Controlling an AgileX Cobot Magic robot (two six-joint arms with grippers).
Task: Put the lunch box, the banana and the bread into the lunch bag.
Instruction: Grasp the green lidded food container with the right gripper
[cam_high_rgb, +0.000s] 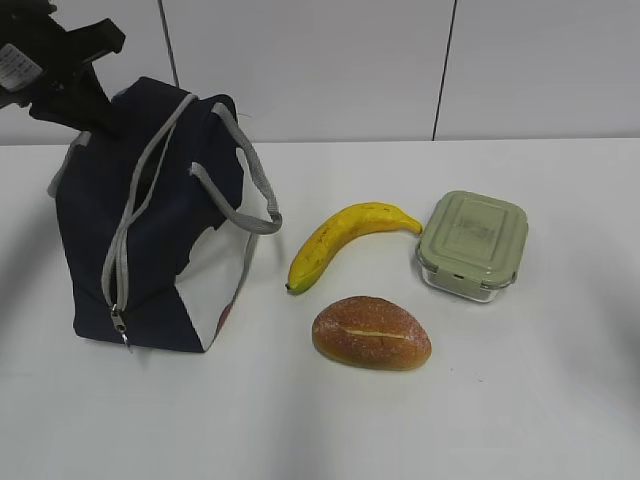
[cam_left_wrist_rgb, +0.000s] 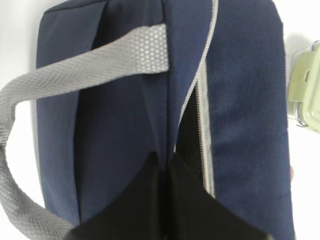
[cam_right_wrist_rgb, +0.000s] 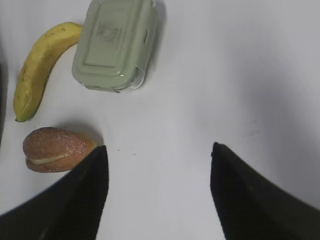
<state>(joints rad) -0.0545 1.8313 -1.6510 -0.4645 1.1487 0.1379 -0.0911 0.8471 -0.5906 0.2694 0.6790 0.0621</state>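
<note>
The navy lunch bag (cam_high_rgb: 150, 250) stands at the left of the table, its grey zipper (cam_left_wrist_rgb: 205, 125) partly open along the top. My left gripper (cam_left_wrist_rgb: 167, 156) is shut on the bag's top fabric beside the zipper, at the bag's far upper end (cam_high_rgb: 98, 112). The yellow banana (cam_high_rgb: 345, 235), the bread (cam_high_rgb: 371, 333) and the green-lidded lunch box (cam_high_rgb: 473, 243) lie on the table to the bag's right. My right gripper (cam_right_wrist_rgb: 159, 147) hangs open over bare table, with the bread (cam_right_wrist_rgb: 55, 149) just beyond its left finger and the lunch box (cam_right_wrist_rgb: 115, 42) and banana (cam_right_wrist_rgb: 40, 65) further off.
A grey webbing handle (cam_high_rgb: 250, 190) loops out from the bag towards the banana. A white wall (cam_high_rgb: 400, 60) with dark seams stands behind the white table (cam_high_rgb: 520, 400). The right arm does not show in the exterior view.
</note>
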